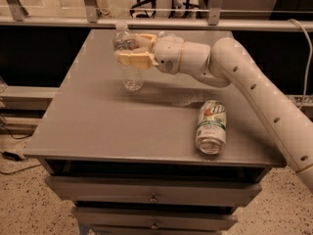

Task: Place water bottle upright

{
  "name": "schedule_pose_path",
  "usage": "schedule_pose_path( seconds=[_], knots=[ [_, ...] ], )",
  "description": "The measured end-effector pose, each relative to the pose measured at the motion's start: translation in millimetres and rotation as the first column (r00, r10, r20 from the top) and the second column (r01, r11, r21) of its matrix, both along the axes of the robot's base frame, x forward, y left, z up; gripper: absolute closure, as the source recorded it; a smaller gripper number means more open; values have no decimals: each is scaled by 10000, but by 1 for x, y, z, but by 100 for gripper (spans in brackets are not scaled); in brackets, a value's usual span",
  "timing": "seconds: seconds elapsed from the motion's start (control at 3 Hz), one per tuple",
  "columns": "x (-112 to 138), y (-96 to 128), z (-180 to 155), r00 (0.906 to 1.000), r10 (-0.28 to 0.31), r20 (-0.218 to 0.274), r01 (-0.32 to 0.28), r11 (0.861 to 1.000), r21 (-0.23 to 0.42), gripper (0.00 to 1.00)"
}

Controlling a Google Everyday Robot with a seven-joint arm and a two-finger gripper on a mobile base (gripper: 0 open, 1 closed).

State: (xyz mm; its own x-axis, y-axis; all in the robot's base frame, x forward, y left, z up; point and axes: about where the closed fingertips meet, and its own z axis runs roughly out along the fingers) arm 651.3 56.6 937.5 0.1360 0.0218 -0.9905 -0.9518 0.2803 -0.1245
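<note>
The water bottle (131, 72), small, clear and ribbed with a white cap, stands upright with its base on the grey table top (98, 116), at the back left of centre. My gripper (131, 49) reaches in from the right and is opening around the bottle's upper body, with one tan finger (133, 60) in front of it and the other behind. The white arm (244, 82) runs off to the right edge.
A green-and-white drink can (211, 126) lies on its side at the front right of the table. Drawers (151, 197) sit under the top. A metal rail (161, 23) runs behind the table.
</note>
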Motion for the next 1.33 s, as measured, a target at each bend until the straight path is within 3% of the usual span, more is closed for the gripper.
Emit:
schedule_pose_path(
  seconds=[0.33, 0.67, 1.0, 1.33],
  knots=[
    [0, -3, -3, 9999, -76, -122, 77, 10000, 23, 56],
    [0, -7, -5, 9995, -163, -270, 162, 9999, -34, 24],
    [0, -7, -5, 9995, -163, -270, 162, 9999, -34, 2],
    [0, -10, -8, 9987, -232, -443, 221, 9994, -256, 0]
  ],
)
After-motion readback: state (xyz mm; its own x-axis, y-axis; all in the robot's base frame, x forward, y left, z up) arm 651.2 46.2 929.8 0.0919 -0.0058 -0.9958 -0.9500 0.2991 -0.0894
